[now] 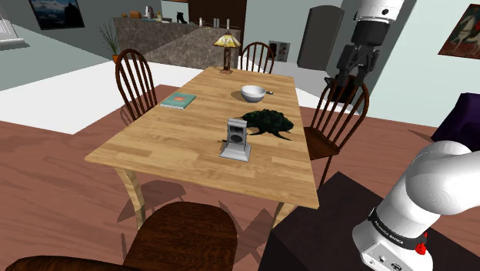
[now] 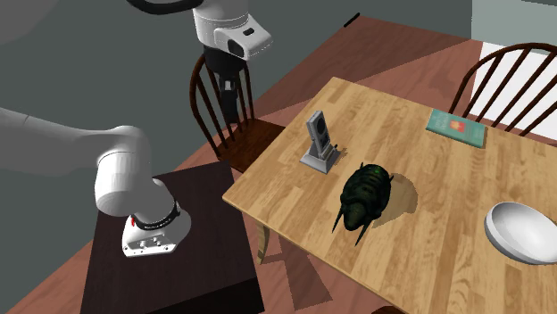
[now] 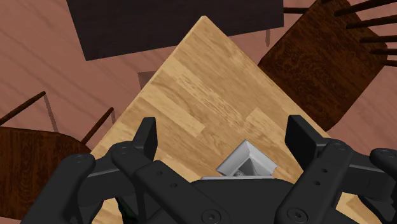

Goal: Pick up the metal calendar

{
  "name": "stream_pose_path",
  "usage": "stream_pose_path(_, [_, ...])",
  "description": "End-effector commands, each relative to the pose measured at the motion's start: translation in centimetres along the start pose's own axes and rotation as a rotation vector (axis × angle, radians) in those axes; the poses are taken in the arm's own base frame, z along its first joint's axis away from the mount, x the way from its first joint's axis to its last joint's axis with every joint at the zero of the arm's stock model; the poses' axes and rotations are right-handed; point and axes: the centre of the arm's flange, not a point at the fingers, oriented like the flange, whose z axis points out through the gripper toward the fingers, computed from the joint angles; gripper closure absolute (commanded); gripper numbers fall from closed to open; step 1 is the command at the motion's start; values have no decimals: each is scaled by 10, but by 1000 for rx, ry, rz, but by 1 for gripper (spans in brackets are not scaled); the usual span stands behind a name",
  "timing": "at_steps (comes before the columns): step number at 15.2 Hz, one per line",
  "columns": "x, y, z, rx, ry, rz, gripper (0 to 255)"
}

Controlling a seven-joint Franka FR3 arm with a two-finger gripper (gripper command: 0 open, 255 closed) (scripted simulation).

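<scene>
In the wrist view the hand (image 3: 222,130) covers the upper part of the grey calendar (image 3: 247,163), but its base shows. The second exterior view's right edge cuts off part of the white bowl (image 2: 523,234). In the shoulder view the calendar's face is too small to read.

Wooden table (image 1: 177,138) carries 5 things: grey calendar (image 1: 237,139); dark green figure (image 1: 267,122); white bowl (image 1: 253,93); teal book (image 1: 178,100); small lamp (image 1: 225,40).

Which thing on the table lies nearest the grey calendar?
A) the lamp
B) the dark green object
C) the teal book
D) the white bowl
B: the dark green object lies just beside the grey calendar; the white bowl and teal book sit farther off.
</scene>
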Motion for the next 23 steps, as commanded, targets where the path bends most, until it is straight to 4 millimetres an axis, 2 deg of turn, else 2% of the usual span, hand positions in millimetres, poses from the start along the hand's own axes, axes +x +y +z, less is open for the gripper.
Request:
stream_pose_path(1, [0,0,0,0,0,0,0])
stream_pose_path(12, [98,-80,81,-180,61,-192,0])
stream_pose_path(23, [186,-162,171,-361,123,-385,0])
